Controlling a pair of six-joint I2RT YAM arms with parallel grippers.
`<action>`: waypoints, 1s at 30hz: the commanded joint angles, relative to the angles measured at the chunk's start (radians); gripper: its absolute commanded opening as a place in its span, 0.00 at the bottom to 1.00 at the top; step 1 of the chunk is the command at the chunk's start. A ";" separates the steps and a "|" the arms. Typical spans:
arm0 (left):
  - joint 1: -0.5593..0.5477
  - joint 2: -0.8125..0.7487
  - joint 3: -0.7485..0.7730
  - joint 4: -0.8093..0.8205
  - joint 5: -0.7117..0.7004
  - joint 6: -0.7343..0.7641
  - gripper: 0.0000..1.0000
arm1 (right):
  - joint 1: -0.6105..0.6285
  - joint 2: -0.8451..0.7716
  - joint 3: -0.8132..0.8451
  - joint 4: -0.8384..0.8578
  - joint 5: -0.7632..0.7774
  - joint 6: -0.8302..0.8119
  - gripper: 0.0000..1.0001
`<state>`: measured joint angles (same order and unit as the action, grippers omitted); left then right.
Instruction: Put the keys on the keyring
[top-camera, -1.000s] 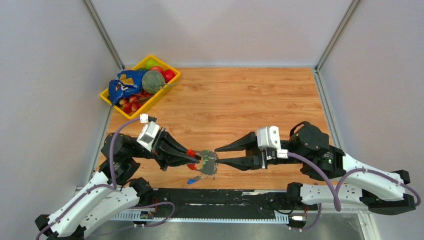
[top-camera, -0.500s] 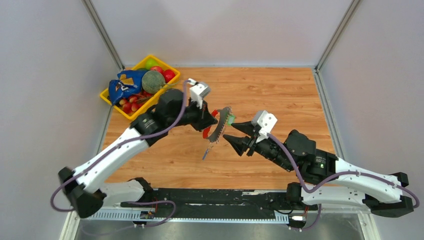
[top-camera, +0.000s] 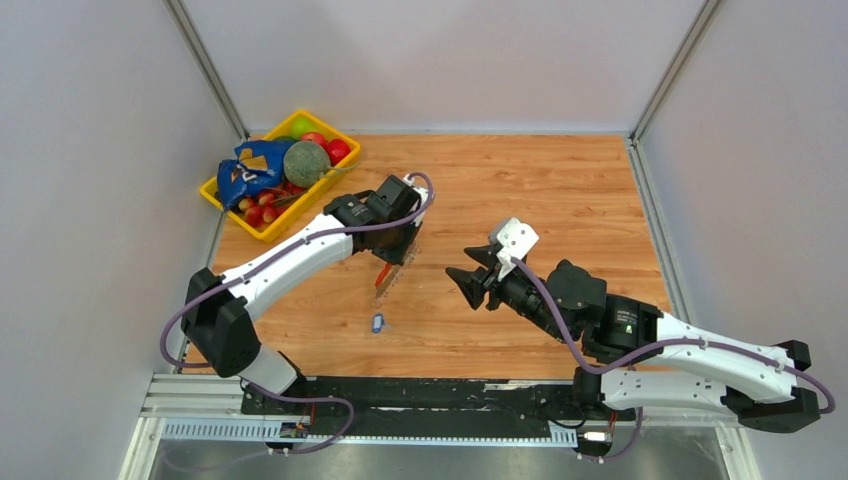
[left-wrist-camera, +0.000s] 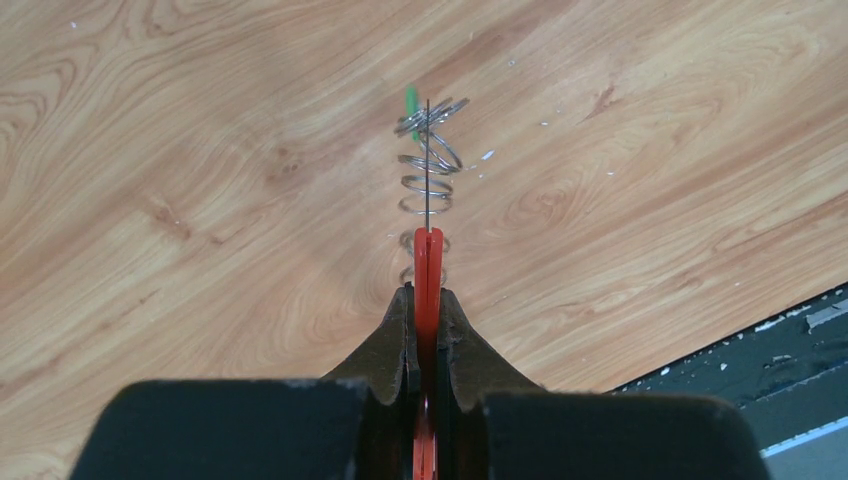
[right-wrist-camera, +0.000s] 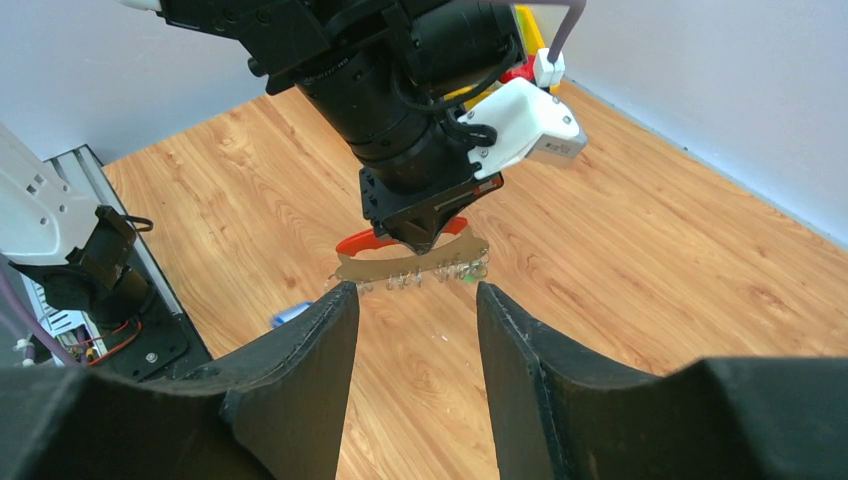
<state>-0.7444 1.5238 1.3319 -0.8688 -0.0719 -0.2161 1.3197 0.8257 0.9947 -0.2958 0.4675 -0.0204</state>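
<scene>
Lowered since a moment ago, the left gripper is clamped tight on the red clip of the keyring, coil hanging toward the surface. From the right edge, the right gripper faces the bunch's long side, wide apart and empty. Toward the near edge lies the blue key, nearer the left arm.

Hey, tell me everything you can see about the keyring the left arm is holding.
The keyring is a red curved clip joined to a tan curved strip, with small silvery wire rings hanging in a row beneath. The left gripper pinches its red end, jaws shut on it. A green key hangs at one end. It seems held clear of the wooden table, roughly level; nothing else touches it.
</scene>
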 joint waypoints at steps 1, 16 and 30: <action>-0.001 -0.040 0.061 -0.005 -0.001 0.018 0.00 | -0.007 -0.022 -0.008 0.000 0.008 0.051 0.52; -0.011 0.067 0.098 0.268 0.351 -0.095 0.00 | -0.007 -0.090 -0.080 -0.001 -0.003 0.139 0.51; -0.008 0.314 0.152 0.525 0.615 -0.297 0.00 | -0.008 -0.132 -0.115 -0.001 -0.019 0.202 0.52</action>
<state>-0.7532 1.7901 1.4464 -0.4168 0.4953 -0.4526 1.3140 0.6964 0.8860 -0.3042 0.4618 0.1474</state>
